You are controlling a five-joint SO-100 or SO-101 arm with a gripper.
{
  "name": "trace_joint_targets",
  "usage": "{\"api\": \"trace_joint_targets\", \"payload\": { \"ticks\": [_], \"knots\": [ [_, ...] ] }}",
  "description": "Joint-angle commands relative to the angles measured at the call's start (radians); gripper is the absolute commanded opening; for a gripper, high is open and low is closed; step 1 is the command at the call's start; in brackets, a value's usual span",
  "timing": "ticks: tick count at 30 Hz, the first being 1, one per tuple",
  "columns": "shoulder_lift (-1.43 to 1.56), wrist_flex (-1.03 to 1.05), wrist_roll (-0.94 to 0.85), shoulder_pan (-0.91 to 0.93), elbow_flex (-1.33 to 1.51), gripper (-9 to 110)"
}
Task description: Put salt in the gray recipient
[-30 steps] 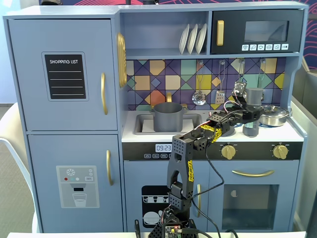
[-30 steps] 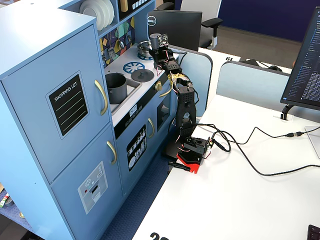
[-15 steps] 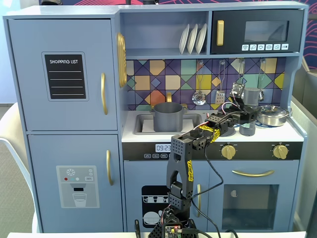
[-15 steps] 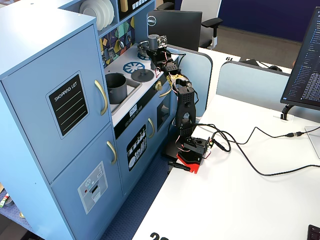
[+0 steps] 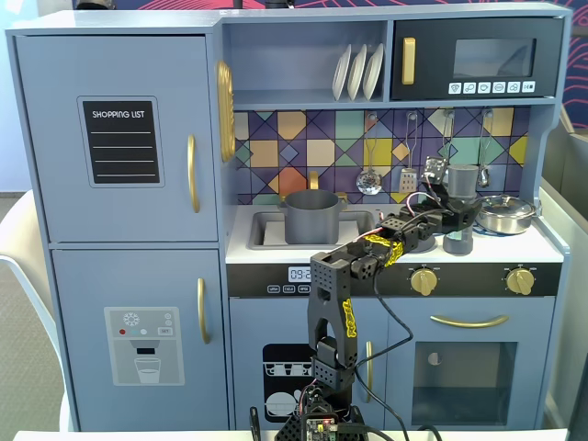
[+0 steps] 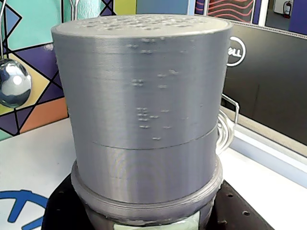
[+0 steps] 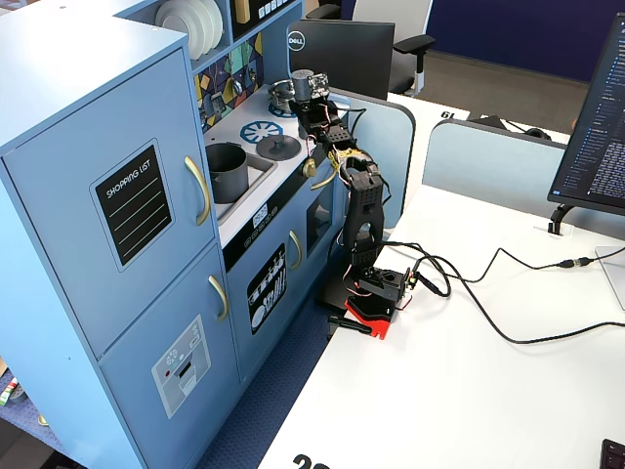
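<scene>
Blue toy kitchen fills a fixed view, backed by a coloured tile panel; it stands beside a white desk in the other fixed view. The salt stands upright right of centre on the hob; the gripper is around it, seemingly closed on its body, though the fingers are hidden. The gray recipient sits in the sink, centre frame, well apart to the left. Risk: a tall slim shaker could tilt in the grasp during the carry, or its base could clip the pot rim. Wrist view shows the shaker's upper body and top filling most of the frame; only the fixed views show the pot.
</scene>
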Motion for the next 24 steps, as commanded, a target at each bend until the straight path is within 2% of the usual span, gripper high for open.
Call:
{"api": "trace_joint_targets", "payload": {
  "ticks": [1,4,9,14,17,19,21,24],
  "knots": [
    [0.084,-0.061,0.064,0.031,0.034,28],
    [0.097,-0.084,0.074,0.038,0.058,40],
    [0.114,-0.106,0.04,0.046,0.083,47],
    [0.153,-0.095,0.002,0.058,0.112,51],
    [0.261,-0.014,-0.04,0.074,0.183,50],
    [0.396,0.127,-0.078,0.089,0.256,42],
    [0.583,0.39,-0.114,0.094,0.319,35],
    [0.868,0.899,-0.181,-0.008,0.342,11]
  ]
}}
